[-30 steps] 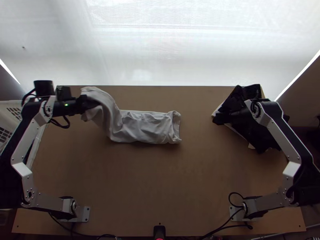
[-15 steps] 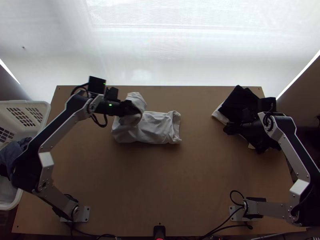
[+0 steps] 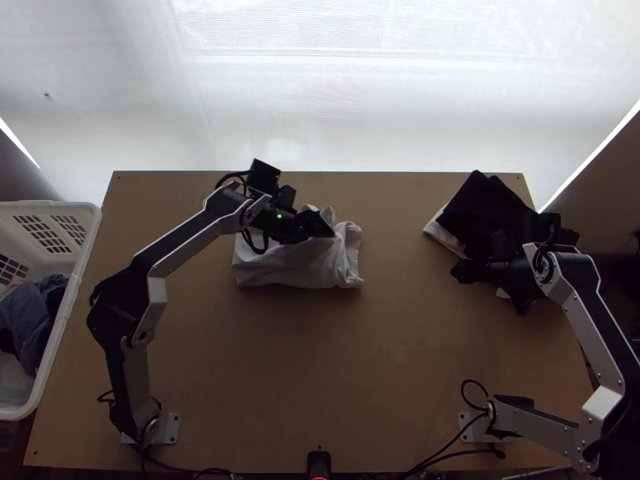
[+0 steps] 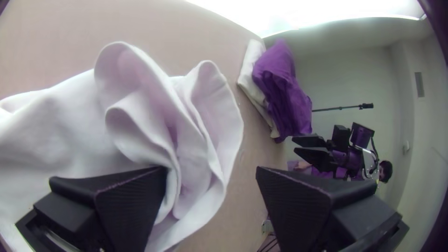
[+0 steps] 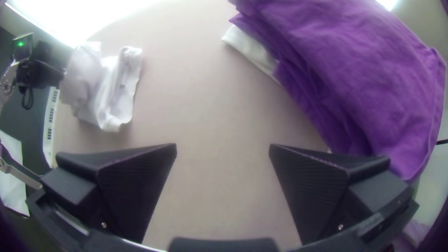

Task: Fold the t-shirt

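In the top view my left gripper (image 3: 325,226) is over the upper right part of the white t-shirt (image 3: 292,268), which lies as a short, folded bundle left of centre. The left wrist view shows that gripper (image 4: 212,170) open, with bunched, standing folds of the t-shirt (image 4: 140,112) by one finger and partly between the two. My right gripper (image 3: 459,274), above the table at the near left side of the dark pile, stands open; in the right wrist view nothing is between the fingers of this gripper (image 5: 223,148), and the t-shirt (image 5: 116,88) lies farther off.
A pile of dark cloth (image 3: 488,212) with a white piece under it lies at the table's far right, purple in the wrist views. A white basket (image 3: 80,276) holding dark clothing stands at the left edge. Bare wood (image 3: 320,360) spans the table's near middle.
My left gripper has moved right, bringing the t-shirt's left end over the rest, and it now stands open. The right gripper has shifted a little right and toward the near edge.
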{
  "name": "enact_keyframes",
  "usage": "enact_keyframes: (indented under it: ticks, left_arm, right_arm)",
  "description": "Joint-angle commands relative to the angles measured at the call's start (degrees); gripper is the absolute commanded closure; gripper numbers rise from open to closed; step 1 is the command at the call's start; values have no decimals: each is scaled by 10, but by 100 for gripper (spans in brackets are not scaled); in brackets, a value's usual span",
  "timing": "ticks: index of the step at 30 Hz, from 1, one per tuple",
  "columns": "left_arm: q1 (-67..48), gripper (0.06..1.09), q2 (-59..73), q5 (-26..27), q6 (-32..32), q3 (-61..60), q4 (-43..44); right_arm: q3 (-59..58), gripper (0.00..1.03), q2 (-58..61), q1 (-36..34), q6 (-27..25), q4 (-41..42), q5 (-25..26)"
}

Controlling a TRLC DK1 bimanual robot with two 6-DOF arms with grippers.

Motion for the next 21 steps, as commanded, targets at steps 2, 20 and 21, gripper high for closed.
enact_keyframes:
  ticks: [2, 20, 21]
  left_arm:
    - [-12, 10, -19, 20, -4, 27, 1]
    - [152, 10, -133, 4, 76, -103, -41]
    - [151, 10, -134, -12, 89, -113, -41]
  right_arm:
    - [-33, 10, -19, 36, 29, 22, 0]
    - [260, 6, 198, 357, -4, 3, 4]
    - [283, 6, 221, 383, -20, 3, 17]
